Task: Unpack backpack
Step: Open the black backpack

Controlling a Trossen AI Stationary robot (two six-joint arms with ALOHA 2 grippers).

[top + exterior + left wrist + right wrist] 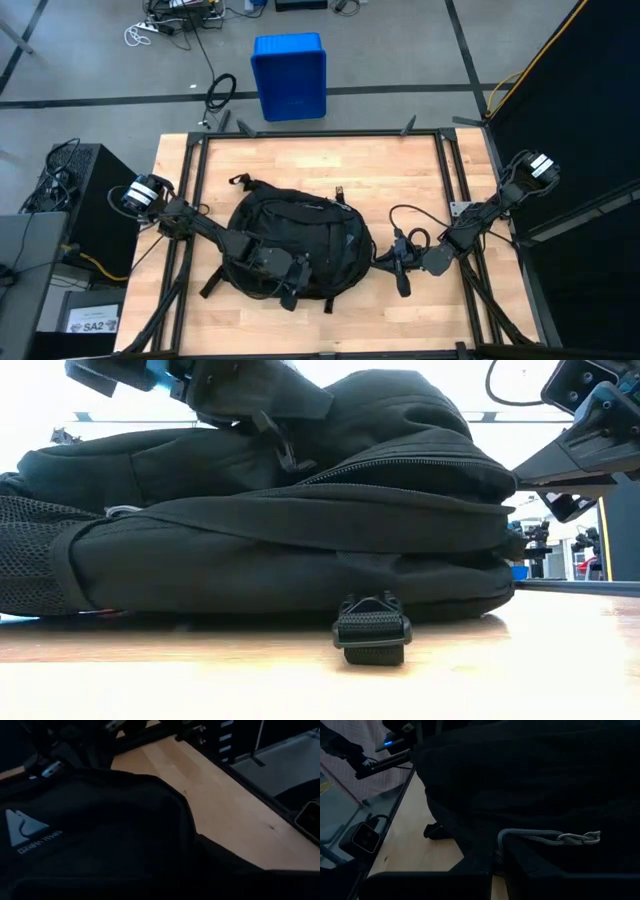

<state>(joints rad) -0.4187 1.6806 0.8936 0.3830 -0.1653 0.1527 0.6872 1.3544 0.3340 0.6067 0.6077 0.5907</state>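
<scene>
The backpack [298,243] lies flat in the middle of the wooden table [400,170], its black fabric bulging upward, and everything else is best placed from it. The left gripper [291,283] sits on top of the backpack at the edge nearest the front of the table, pressed against the fabric; its claw is slightly apart. The right gripper [400,262] is just beside the backpack's right side, its claw together, with a loose black cable [408,222] curling above it. A small pale triangular logo [22,826] shows on the backpack in the left wrist view. In the right wrist view a grey cord [530,836] with a metal clip [580,838] hangs along the backpack's side. At table height a strap buckle [372,628] rests on the wood in front of the backpack. Beyond the table's far edge, well apart from the backpack, a blue bin [289,75] stands on the floor.
</scene>
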